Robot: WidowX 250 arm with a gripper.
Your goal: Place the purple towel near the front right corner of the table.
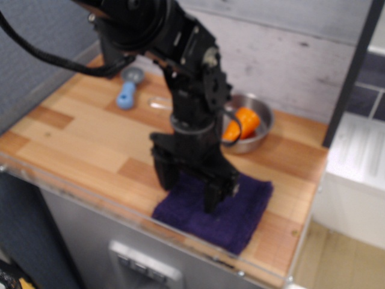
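The purple towel [243,211] lies flat on the striped wooden table [78,144], close to its front right corner, with one corner near the clear front edge strip. My black gripper [189,192] points straight down over the towel's left half. The right fingertip is over the cloth and the left one at its left edge, wide apart, and the part between them is in plain view. The picture is blurred by motion.
A steel pan [263,133] with an orange carrot [243,122] stands behind the towel, partly hidden by my arm. A light blue tool [126,96] lies at the back left. A white appliance [355,174] stands to the right of the table.
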